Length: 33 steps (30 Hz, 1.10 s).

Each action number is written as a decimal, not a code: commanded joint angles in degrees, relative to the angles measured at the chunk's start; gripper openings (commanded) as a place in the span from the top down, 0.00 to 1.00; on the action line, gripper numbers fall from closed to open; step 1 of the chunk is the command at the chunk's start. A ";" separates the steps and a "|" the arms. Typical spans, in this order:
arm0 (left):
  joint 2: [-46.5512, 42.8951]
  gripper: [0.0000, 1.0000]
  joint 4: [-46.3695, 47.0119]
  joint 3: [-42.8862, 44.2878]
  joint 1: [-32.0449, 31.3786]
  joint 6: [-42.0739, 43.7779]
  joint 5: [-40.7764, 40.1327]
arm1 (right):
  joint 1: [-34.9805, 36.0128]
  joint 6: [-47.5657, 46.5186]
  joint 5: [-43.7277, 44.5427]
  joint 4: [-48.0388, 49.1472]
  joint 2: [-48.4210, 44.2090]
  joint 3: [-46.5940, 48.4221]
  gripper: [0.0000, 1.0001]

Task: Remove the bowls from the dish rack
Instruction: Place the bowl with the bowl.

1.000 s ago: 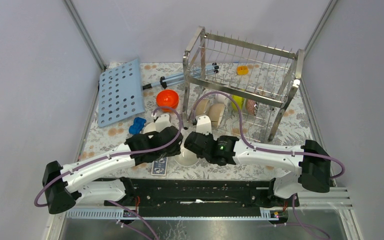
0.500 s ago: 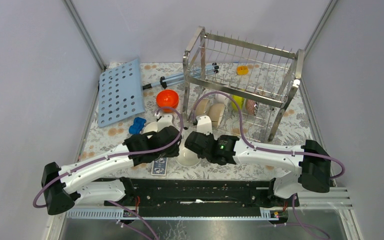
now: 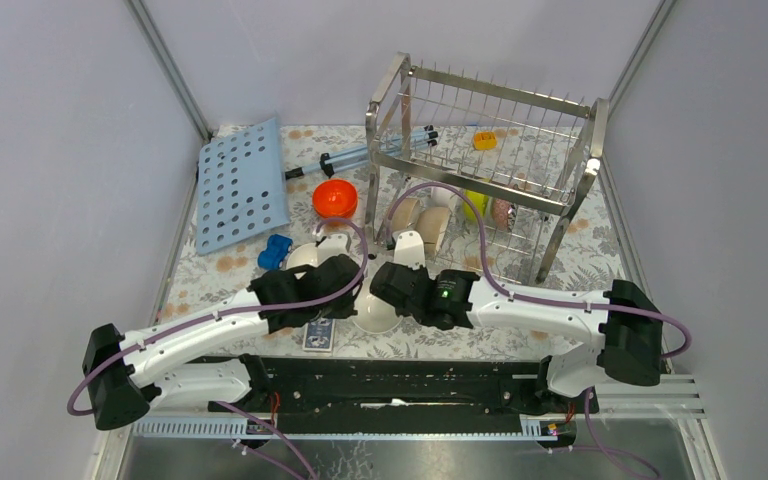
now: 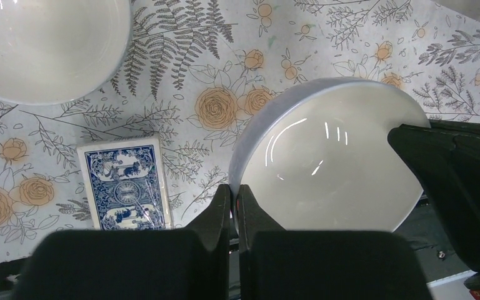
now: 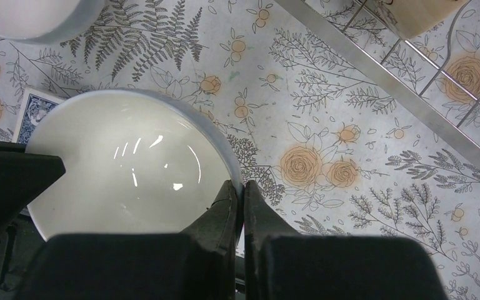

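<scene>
A white bowl (image 3: pixel 375 316) (image 4: pixel 331 169) (image 5: pixel 125 175) hangs tilted between my two arms, near the table's front edge. My left gripper (image 3: pixel 357 304) (image 4: pixel 234 190) is shut on its left rim. The right gripper (image 3: pixel 393 304) (image 5: pixel 242 186) is shut on the opposite rim. A second white bowl (image 3: pixel 303 255) (image 4: pixel 44 44) rests on the table, partly behind my left arm. An orange bowl (image 3: pixel 335 197) stands further back. The steel dish rack (image 3: pixel 485 170) at the back right holds beige bowls (image 3: pixel 420 220) on edge in its lower tier, plus a yellow-green one (image 3: pixel 475 200) and a speckled one (image 3: pixel 505 212).
A blue playing-card box (image 3: pixel 320 333) (image 4: pixel 125 184) lies under my left wrist. A light-blue perforated board (image 3: pixel 242 185) leans at the back left, with a blue toy (image 3: pixel 275 250) in front of it. A folded light-blue stand lies beside the rack, and a yellow piece (image 3: pixel 485 140) sits on the upper tier.
My left gripper has closed onto the white bowl's left rim. The right gripper kept its grip, and the bowl has stayed in about the same place.
</scene>
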 commanded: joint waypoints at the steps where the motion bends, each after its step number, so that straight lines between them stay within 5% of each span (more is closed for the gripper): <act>1: -0.63 1.00 2.26 -0.34 0.09 0.55 0.63 | -0.41 0.70 -0.28 3.05 -3.11 0.59 1.00; 3: -0.69 1.00 2.24 -0.51 0.09 0.51 0.11 | -0.37 0.71 -0.75 3.63 -3.74 0.30 1.00; 4: -0.94 1.00 2.23 -0.66 0.09 0.47 -0.31 | -0.37 0.55 -1.19 4.14 -4.16 0.01 0.92; 9: -2.58 1.00 2.65 -0.49 0.09 0.07 -2.38 | -0.37 -0.49 -3.65 5.75 -6.44 -0.29 0.38; 15: -3.33 1.00 3.74 1.79 0.19 0.62 -3.81 | -0.37 -0.71 -5.62 3.56 -7.74 2.34 0.17; 17: -3.17 1.00 3.69 2.91 0.58 1.47 -4.36 | -0.37 -1.11 -6.30 2.33 -8.85 3.49 0.02; 24: -4.28 1.00 2.75 6.24 8.84 7.01 -2.92 | -0.37 -6.05 -8.33 -1.61 -16.85 5.21 0.00; 33: -7.76 1.00 1.62 6.86 26.51 12.54 2.35 | -0.37 -8.19 -15.41 14.58 -37.76 -18.72 0.00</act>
